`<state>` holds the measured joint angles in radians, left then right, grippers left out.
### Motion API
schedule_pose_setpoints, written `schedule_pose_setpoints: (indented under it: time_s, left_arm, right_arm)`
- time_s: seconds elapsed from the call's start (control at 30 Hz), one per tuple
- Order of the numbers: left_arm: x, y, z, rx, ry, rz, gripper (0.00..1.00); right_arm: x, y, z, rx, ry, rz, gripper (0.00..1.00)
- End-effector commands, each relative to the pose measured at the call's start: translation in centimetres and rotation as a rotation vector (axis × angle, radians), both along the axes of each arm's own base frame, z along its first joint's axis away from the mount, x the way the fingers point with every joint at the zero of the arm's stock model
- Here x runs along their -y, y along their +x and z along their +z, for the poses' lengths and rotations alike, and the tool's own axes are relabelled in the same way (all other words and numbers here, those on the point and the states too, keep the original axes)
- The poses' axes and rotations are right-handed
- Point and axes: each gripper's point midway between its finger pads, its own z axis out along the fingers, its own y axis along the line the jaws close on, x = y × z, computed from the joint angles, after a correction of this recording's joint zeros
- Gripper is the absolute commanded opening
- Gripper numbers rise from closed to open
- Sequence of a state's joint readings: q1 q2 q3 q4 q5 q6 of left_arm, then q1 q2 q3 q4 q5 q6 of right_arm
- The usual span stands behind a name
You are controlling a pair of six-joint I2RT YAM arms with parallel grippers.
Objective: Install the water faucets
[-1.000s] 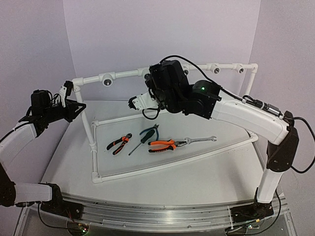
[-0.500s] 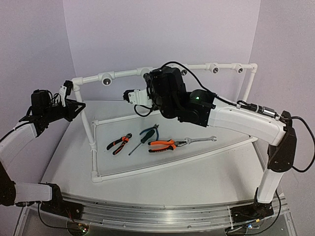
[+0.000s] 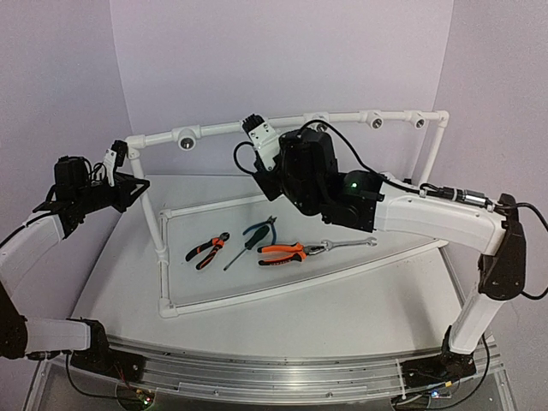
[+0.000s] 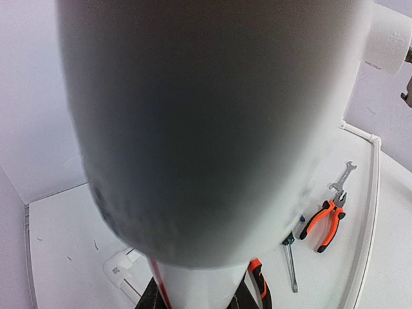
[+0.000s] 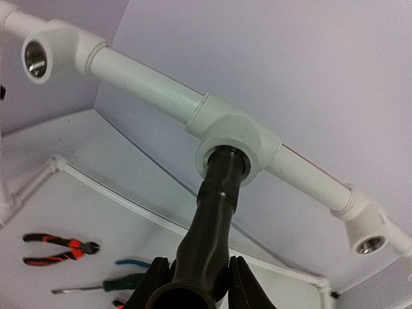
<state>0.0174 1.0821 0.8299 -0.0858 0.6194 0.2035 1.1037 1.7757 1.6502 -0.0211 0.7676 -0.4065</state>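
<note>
tabletop point(image 3: 342, 308): white.
walls point(image 3: 257, 60): lilac.
faucet point(image 5: 215, 212): black, long axis aimed into tee socket point(image 5: 235, 138).
right tool point(image 5: 193, 290): clamped on faucet.
left tool point(image 4: 203, 297): clamped on pipe point(image 4: 212, 129).

White table point(image 3: 342, 317), pipe frame point(image 3: 300, 287), small pliers point(image 3: 207, 251), large pliers point(image 3: 282, 253), screwdriver point(image 3: 250, 241), wrench point(image 3: 347, 244)

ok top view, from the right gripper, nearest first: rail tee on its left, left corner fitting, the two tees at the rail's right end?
From the right gripper:
1. Tee on its left, nearest by a clear margin.
2. Left corner fitting and inner right-end tee, on opposite sides: too close to call.
3. Outer right-end tee, far right.
</note>
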Motion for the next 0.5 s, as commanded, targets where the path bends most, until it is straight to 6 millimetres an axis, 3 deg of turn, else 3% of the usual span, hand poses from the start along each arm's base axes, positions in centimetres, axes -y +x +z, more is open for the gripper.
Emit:
schedule_pose_setpoints:
  time_s: [0.0,0.3,0.47]
  left_arm:
    - [-0.2,-1.5,-5.9,-0.252,0.027,0.024,0.0]
    - [-0.2,-1.6,-5.8,-0.249,0.026,0.025,0.0]
    - [-0.2,-1.6,-5.9,-0.251,0.024,0.024,0.0]
  right_arm:
    - [0.5,-0.6,-2.3,-0.276,0.436,-0.058,0.04]
    - [-0.2,-0.6,-2.5,-0.496,0.943,-0.055,0.03]
    - [1.1,0.0,-2.4,-0.618,1.296,-0.058,0.02]
